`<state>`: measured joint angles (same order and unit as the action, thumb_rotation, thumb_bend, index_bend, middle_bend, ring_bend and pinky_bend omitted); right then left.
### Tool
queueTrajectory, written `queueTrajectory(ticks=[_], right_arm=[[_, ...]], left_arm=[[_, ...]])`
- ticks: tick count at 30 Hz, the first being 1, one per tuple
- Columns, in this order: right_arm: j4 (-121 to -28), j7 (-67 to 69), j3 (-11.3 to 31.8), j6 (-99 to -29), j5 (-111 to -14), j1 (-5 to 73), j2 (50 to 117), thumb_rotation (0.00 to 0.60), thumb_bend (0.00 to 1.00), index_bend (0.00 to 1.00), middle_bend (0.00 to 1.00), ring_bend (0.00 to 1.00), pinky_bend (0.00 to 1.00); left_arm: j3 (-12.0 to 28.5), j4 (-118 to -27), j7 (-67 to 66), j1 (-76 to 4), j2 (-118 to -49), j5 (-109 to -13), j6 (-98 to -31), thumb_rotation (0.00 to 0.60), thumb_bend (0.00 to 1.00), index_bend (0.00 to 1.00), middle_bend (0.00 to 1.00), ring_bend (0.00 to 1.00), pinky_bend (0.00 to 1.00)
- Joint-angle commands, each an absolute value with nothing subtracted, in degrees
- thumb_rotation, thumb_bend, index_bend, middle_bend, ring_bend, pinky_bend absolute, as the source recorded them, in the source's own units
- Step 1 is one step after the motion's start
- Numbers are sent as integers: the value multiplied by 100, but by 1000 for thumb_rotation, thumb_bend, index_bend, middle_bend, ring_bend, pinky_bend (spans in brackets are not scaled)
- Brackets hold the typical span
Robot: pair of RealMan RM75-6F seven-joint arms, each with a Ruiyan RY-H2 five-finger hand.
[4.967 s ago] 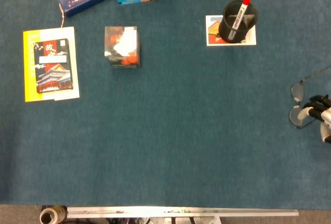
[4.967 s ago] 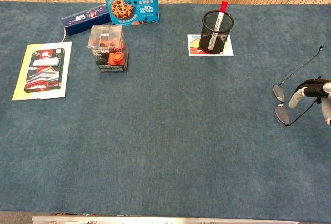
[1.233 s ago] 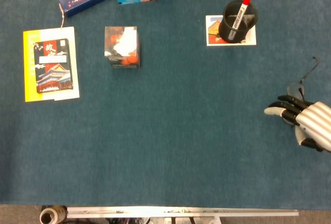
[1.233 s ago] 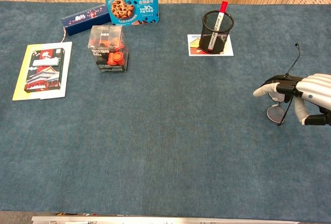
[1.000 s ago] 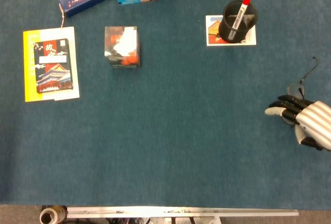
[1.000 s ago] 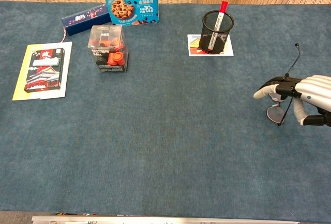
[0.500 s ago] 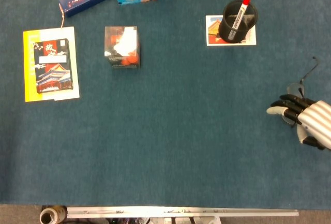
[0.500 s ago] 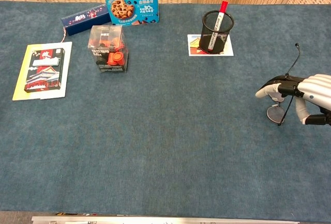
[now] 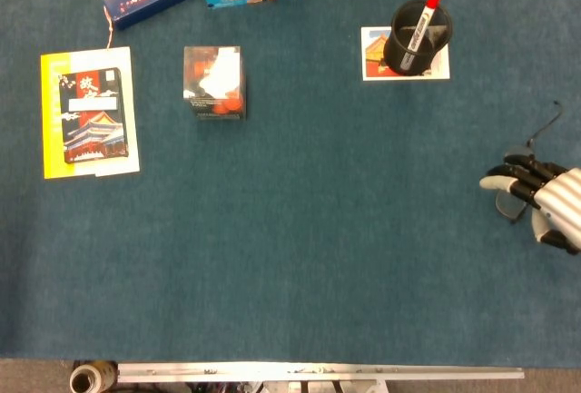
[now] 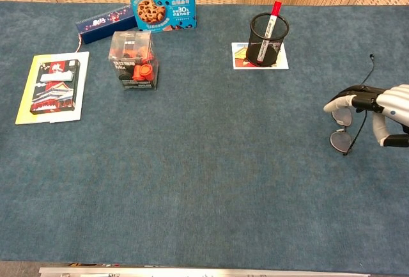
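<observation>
right hand [image 10: 383, 112] | silvery-white segmented shell on the back, ribbed with dark grooves | black finger segments and joints toward the tips | pale, off-white thumb [image 10: 337, 103] with a rounded tip | black fitting at the wrist edge

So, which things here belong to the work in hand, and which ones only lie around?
Work in hand:
- glasses, under the right robot hand

Lying about:
- pen cup with marker, on a card
- cookie box
- clear box
- long blue box
- booklet
</observation>
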<state>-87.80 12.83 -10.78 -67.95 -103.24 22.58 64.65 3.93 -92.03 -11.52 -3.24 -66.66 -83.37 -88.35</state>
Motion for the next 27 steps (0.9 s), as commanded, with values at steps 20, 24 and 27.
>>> queueTrajectory(ticks=[20,24,27], right_arm=[[-8384,1447,-1016,-6751,-10124,2222,6650,600,1000,226,205,117,295],[-8368,1498,-1009,-6784,-10147,2229,6673,600,1000,226,205,117,295],[-8360,1519,-999,-6814,-10170,2238,6691,600,1000,226,205,117,295]], left_arm=[[387,-9202,-1133,-321,-6663,-8337,-8827,600,521,515,519,501,627],[379,-9202,-1141,-314,-6665,-8344,-8835,600,521,515,520,502,627],[381,-9196,-1146,-316,-6669,-8340,-8831,600,521,515,520,501,627]])
